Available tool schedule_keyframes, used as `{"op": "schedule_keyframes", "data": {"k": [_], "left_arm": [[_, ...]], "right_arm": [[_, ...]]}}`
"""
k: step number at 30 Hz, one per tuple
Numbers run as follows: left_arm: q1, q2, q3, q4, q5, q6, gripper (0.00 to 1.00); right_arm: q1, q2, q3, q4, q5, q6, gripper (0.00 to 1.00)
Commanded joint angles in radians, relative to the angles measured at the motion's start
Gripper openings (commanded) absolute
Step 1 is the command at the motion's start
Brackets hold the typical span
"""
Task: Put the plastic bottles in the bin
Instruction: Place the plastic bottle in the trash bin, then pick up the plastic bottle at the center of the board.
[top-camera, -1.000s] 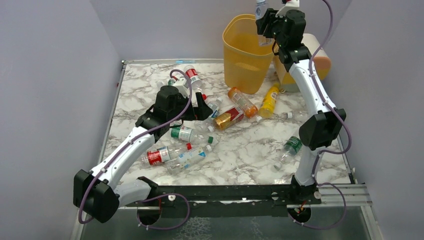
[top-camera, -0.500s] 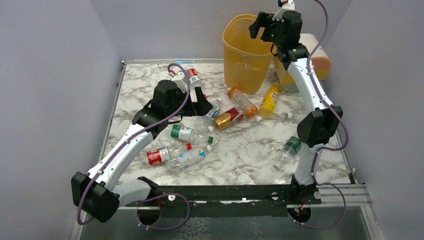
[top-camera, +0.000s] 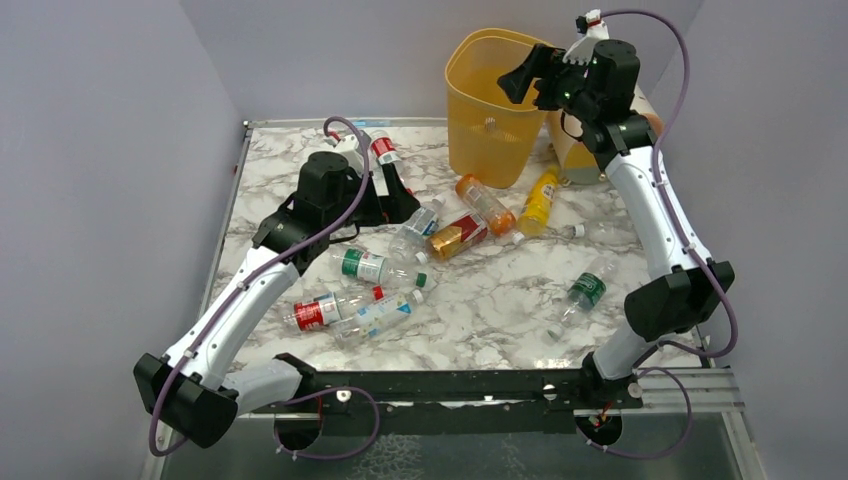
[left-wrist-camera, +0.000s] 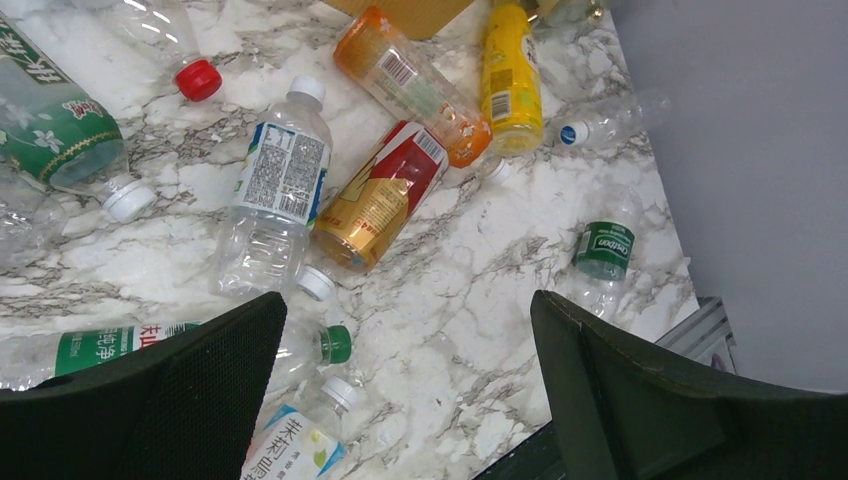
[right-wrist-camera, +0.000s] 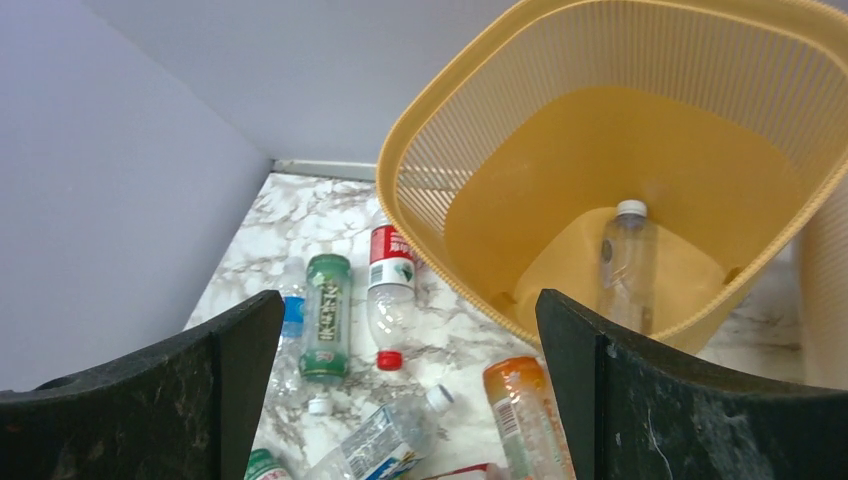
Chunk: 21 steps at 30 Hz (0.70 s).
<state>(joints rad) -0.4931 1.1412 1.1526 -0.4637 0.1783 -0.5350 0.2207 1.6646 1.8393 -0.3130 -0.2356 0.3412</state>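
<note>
Right pincer (top-camera: 518, 78) hangs spread, empty, over the bin (top-camera: 478, 120), one clear bottle (right-wrist-camera: 625, 265) inside. Left pincer (left-wrist-camera: 400, 390), also spread, hovers above loose bottles (left-wrist-camera: 278, 190) strewn on the bench (left-wrist-camera: 480, 290). They look light, slick, crushable: I'd pinch mid-body, across the label.

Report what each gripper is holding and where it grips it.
Nothing is held. The left gripper hangs open above loose bottles; the right gripper hangs open over the bin.

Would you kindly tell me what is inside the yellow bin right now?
One clear bottle with a white cap rests on the floor of the bin. Its near wall hides part of the floor.
</note>
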Motion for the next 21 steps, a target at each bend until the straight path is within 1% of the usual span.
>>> {"op": "schedule_keyframes", "data": {"k": [1, 4, 9, 13, 17, 21], "left_arm": [[-0.005, -0.046, 0.056, -0.044, -0.035, 0.007, 0.99], [-0.004, -0.054, 0.05, -0.046, -0.018, 0.012, 0.99], [-0.005, -0.082, 0.024, -0.045, 0.021, 0.004, 0.99], [-0.005, -0.099, 0.01, -0.043, 0.044, 0.025, 0.99], [-0.005, -0.11, -0.043, -0.043, 0.061, 0.039, 0.99], [-0.005, -0.124, -0.105, -0.026, 0.133, 0.028, 0.99]], "right_arm": [[-0.001, -0.034, -0.042, -0.036, -0.099, 0.069, 0.99], [0.0, -0.061, -0.097, -0.041, -0.104, 0.105, 1.0], [0.016, -0.15, -0.245, -0.027, -0.126, 0.152, 1.0], [0.077, -0.216, -0.324, -0.08, -0.064, 0.178, 1.0], [0.133, -0.278, -0.421, -0.088, -0.025, 0.269, 1.0], [0.236, -0.293, -0.442, -0.182, 0.068, 0.324, 1.0]]}}
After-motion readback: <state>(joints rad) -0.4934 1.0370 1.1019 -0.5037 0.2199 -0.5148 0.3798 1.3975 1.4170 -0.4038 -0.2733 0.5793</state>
